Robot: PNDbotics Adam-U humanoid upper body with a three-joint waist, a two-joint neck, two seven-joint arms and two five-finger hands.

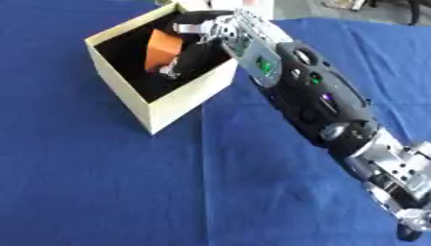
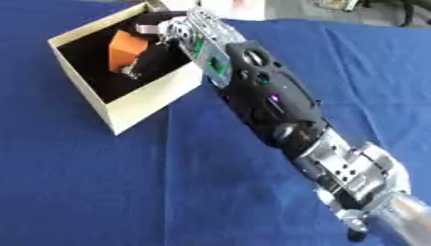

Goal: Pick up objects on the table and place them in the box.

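Nearest the camera, the blue cloth is seen covering the table, and the right arm is stretched across it from the lower right corner toward the far left. Farther on, the cream box is set askew on the cloth, its dark inside open to view. The right hand is reached over the right side of the rim and down into the box, where an orange object is found, seemingly pinched between spread fingers, though the grip itself is poorly shown against the black lining. The object is thus already within the box walls, apparently not yet let go.

A snag is judged possible: if the hand is withdrawn before the fingers are fully spread, the object could be dragged back out, or the light box tipped by the wrist against its rim.

The box floor is hidden in shadow. The left hand is shown nowhere.
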